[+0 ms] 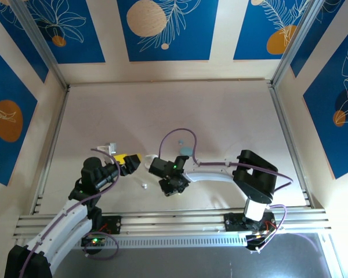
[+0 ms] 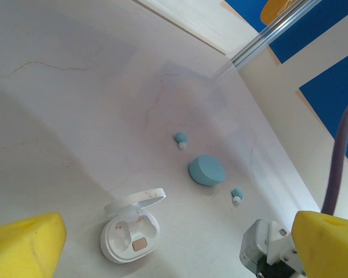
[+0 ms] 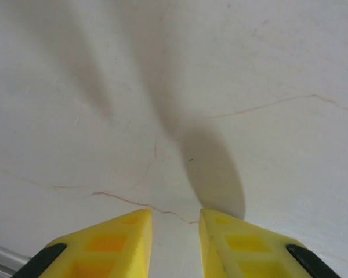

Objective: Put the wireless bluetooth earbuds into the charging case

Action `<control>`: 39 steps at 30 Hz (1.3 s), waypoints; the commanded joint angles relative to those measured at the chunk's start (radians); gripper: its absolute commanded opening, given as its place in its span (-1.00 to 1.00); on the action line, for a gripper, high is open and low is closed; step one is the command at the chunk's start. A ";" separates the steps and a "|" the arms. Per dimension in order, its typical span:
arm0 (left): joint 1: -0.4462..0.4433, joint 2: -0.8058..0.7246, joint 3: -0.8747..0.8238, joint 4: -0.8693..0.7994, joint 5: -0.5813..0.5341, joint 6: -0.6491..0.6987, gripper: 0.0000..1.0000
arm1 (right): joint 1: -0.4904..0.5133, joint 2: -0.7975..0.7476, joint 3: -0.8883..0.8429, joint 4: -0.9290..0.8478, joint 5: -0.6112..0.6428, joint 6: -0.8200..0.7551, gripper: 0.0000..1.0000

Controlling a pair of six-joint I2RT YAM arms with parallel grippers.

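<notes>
Two tiny pale blue plastic earbuds with white tips lie on the table in the left wrist view, a little right of the middle of the frame. The upper pale blue earbud [image 2: 180,139] is nearer to the centre, and the lower pale blue earbud [image 2: 237,196] is further down and to the right. Between them rests the closed pale blue oval charging case [image 2: 206,170], near both buds but touching neither.

In the lower left-centre of the same frame lies the white oval charging case [image 2: 129,236] with its lid open. Inside I see two hollows and a small brownish patch, but I cannot tell if a bud sits there. In the top view a tiny white object [image 1: 144,186] lies on the table below the centre, too small to say what it is.

The left gripper [image 2: 177,240] is spread wide. Its yellow wedge-shaped fingers [image 2: 23,246] stand in the two lower corners of the frame, and nothing is held between them. The right gripper [image 3: 175,219] has its yellow fingers only a little apart. Bare table shows through the narrow gap and it grips nothing.

A purple cable [image 2: 342,150] runs along the right edge of the left wrist view. The pale marble-like table [image 1: 220,116] has thin veins, and blue wall panels with leaf drawings [image 1: 162,29] stand around it.
</notes>
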 commanded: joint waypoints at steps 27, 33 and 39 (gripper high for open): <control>-0.007 -0.012 0.018 -0.001 -0.009 0.015 0.99 | -0.040 0.052 0.041 -0.084 -0.019 -0.006 -0.42; -0.007 -0.007 0.018 0.003 -0.007 0.016 0.99 | -0.059 0.029 0.030 -0.082 -0.025 0.004 -0.41; -0.007 -0.001 0.023 0.010 0.010 0.019 0.99 | -0.065 -0.030 0.029 -0.064 -0.039 0.013 -0.40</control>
